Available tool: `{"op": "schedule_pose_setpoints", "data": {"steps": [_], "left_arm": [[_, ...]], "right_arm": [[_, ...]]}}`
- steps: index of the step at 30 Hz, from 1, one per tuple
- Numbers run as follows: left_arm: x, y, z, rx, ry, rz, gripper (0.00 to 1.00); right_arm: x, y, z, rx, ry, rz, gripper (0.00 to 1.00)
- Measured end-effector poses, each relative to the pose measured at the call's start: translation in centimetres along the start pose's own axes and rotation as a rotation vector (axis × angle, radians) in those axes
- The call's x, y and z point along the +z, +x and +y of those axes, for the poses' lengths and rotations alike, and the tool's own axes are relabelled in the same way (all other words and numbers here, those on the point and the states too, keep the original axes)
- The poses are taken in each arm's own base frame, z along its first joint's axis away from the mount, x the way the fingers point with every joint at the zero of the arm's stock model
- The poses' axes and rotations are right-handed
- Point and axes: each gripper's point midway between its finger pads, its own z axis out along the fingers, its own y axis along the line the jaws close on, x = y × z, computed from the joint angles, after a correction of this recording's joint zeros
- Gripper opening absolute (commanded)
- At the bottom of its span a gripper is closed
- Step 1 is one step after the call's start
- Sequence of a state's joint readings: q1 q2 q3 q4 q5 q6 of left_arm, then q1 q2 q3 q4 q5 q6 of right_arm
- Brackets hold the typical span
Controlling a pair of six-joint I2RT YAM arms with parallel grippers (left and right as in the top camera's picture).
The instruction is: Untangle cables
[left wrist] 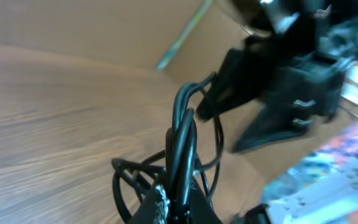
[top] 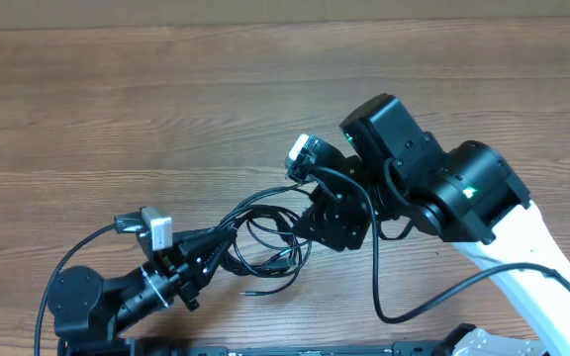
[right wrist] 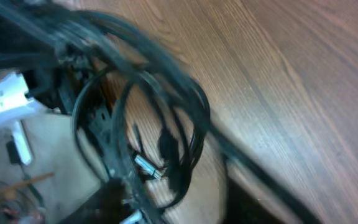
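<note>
Left hand [top: 206,249] clenched on cables [left wrist: 182,134]; right hand [top: 313,222] half open, whether closing, cannot tell; hard pull apart could cinch them tighter.

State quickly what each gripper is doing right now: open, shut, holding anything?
Left gripper: shut on the cables.
Right gripper: view blurred, half open; whether it is closing cannot be told.

We count two grippers, the left gripper [top: 211,245] and the right gripper [top: 312,222]. We see one tangle of cables [left wrist: 182,137]; its strands are uncountable.
</note>
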State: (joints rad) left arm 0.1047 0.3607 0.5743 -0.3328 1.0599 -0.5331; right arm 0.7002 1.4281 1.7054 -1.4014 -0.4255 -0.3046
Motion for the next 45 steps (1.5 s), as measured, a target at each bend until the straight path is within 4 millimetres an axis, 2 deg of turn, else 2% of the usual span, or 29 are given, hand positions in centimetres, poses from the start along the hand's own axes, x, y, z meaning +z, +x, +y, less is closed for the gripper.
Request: {"op": "schedule_pose_setpoints", "data": {"steps": [5, 12, 16, 22, 25, 28, 32, 37, 42, 45], "left_arm": [[0.0, 0.1, -0.7, -0.061, 0.037, 0.014, 0.04], [0.0, 0.3, -1.2, -0.088, 0.062, 0.030, 0.04], [0.1, 0.1, -1.2, -0.084, 0.072, 0.029, 0.04], [0.1, -0.3, -1.4, -0.065, 0.084, 0.023, 0.04], [0.0, 0.0, -2.0, -0.057, 0.113, 0.040, 0.04], [-0.1, 0.3, -2.4, -0.057, 0.134, 0.055, 0.04], [-0.1, 0.5, -2.7, -0.059, 0.149, 0.067, 0.04], [-0.1, 0.6, -2.8, -0.058, 0.158, 0.073, 0.04], [-0.2, 0.5, -3.1, -0.041, 0.168, 0.071, 0.04], [-0.3, 0.0, -3.8, 0.016, 0.197, 0.060, 0.04]], "right_arm": [[0.4, -0.8, -0.5, -0.011, 0.009, -0.026, 0.04], [-0.1, -2.4, -4.7, 0.109, 0.250, -0.087, 0.04], [-0.7, -2.7, -6.6, 0.267, 0.399, -0.127, 0.04], [-2.0, -2.0, -9.1, 0.548, 0.572, -0.200, 0.04], [-4.7, -0.9, -12.7, 0.690, 0.757, -0.267, 0.04], [-7.9, 1.0, -16.6, 0.819, 0.924, -0.317, 0.04], [-11.1, 4.0, -19.8, 0.943, 1.070, -0.325, 0.04], [-13.3, 6.7, -21.6, 1.041, 1.151, -0.313, 0.04], [-13.9, 7.2, -22.0, 1.064, 1.177, -0.322, 0.04], [-15.3, 8.2, -22.7, 1.101, 1.243, -0.341, 0.04]]}}
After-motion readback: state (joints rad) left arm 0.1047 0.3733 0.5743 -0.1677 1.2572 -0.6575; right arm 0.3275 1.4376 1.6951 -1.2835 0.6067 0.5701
